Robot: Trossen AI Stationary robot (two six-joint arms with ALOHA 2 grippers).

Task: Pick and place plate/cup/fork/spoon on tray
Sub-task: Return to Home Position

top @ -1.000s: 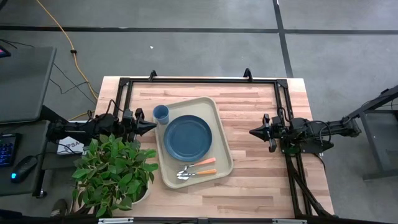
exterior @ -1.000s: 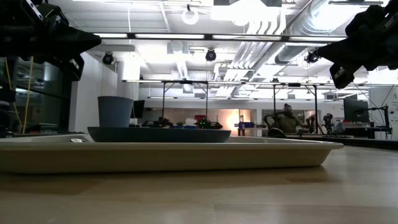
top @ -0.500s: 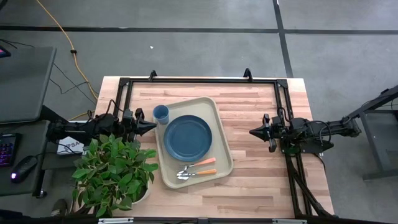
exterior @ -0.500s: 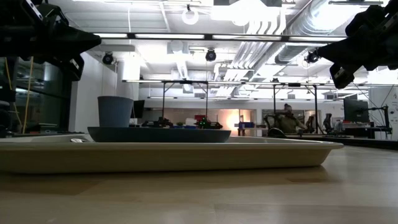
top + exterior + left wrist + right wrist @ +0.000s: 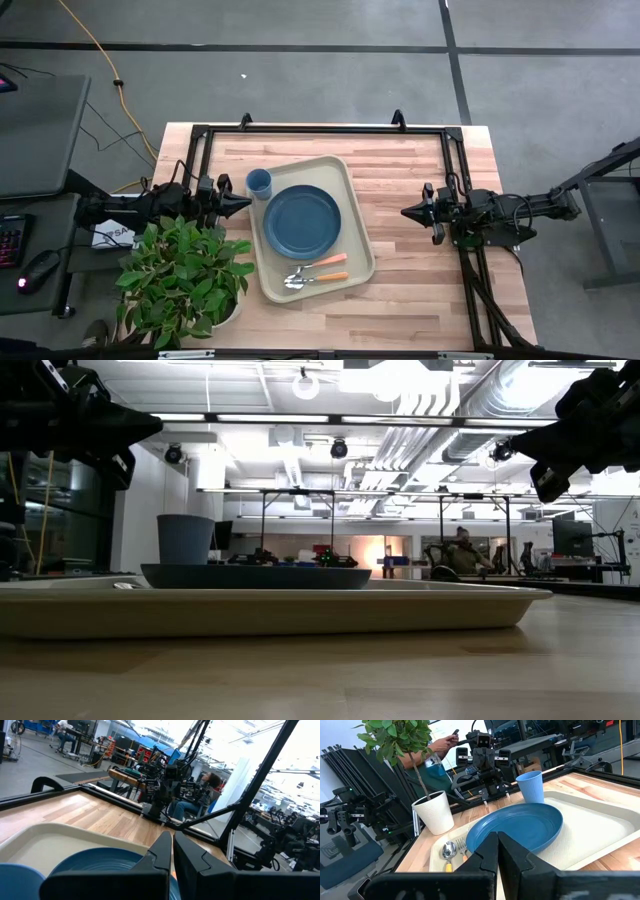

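Note:
The beige tray (image 5: 355, 215) lies on the table's middle. On it rest the dark blue plate (image 5: 301, 220), the light-blue cup (image 5: 259, 183) at its far left corner, and the orange-handled fork (image 5: 318, 263) and spoon (image 5: 320, 278) at its near end. My left gripper (image 5: 247, 203) hovers shut and empty just left of the tray, beside the cup. My right gripper (image 5: 405, 213) hovers shut and empty to the right of the tray. The right wrist view shows the plate (image 5: 517, 827), cup (image 5: 530, 786), spoon bowl (image 5: 448, 849) and fork tines (image 5: 461, 847).
A potted plant (image 5: 185, 275) in a white pot stands at the table's near left corner, close to the left arm. A black metal frame (image 5: 320, 130) runs along the table's far and side edges. Bare wood lies between the tray and my right gripper.

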